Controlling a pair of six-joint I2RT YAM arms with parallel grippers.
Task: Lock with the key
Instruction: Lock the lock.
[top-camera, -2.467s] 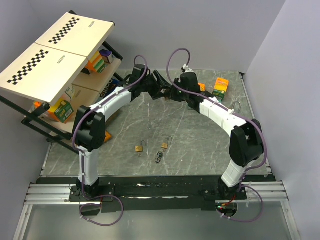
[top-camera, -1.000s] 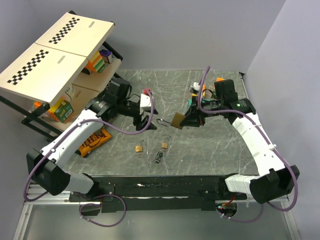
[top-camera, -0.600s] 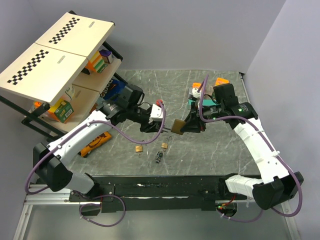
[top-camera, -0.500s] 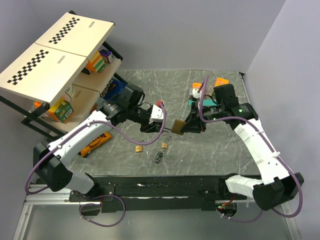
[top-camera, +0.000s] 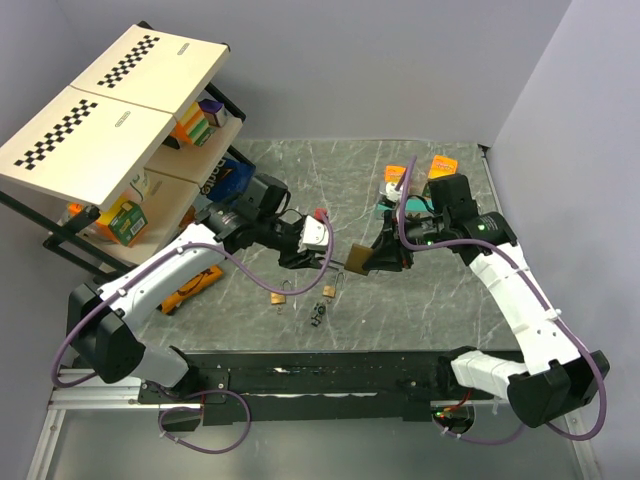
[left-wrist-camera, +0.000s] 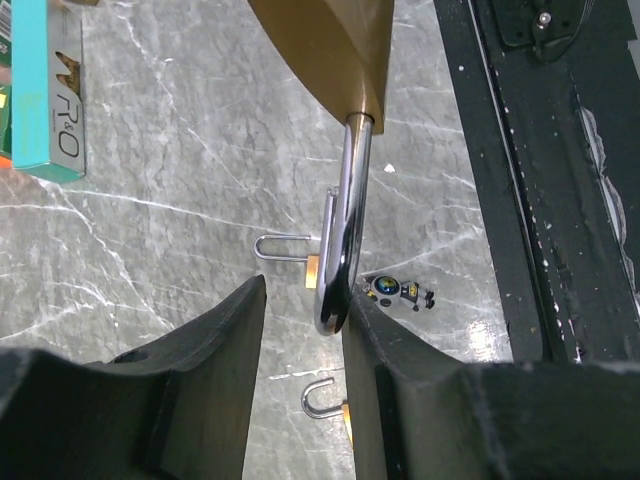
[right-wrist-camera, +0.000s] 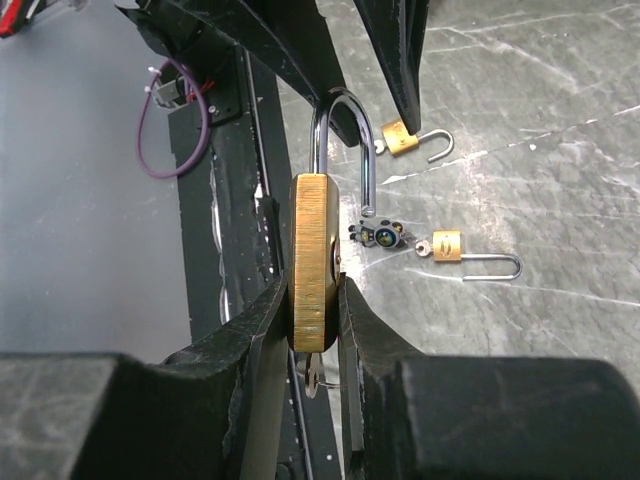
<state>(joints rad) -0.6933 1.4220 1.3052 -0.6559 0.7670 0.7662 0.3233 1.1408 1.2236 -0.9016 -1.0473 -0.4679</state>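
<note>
My right gripper (top-camera: 378, 256) (right-wrist-camera: 313, 285) is shut on the body of a large brass padlock (top-camera: 357, 258) (right-wrist-camera: 313, 250), held above the table with its steel shackle (right-wrist-camera: 345, 140) open. A small key (right-wrist-camera: 313, 380) hangs under its body. My left gripper (top-camera: 318, 256) (left-wrist-camera: 300, 300) is open around the shackle (left-wrist-camera: 345, 240), which touches its right finger (left-wrist-camera: 400, 380). A small dark-grey toy figure lies on the table below, untouched.
Two small brass padlocks (top-camera: 278, 297) (top-camera: 328, 291) lie near the toy figure. A rack with boxes (top-camera: 120, 130) stands at the left, an orange packet (top-camera: 185, 285) beside it. Boxes (top-camera: 440, 170) stand at the back right. A black rail (top-camera: 320, 370) runs along the near edge.
Both arms have swung in toward the table's middle. The right gripper brought the large padlock up and slightly right; the left gripper moved right until its fingers straddle the shackle.
</note>
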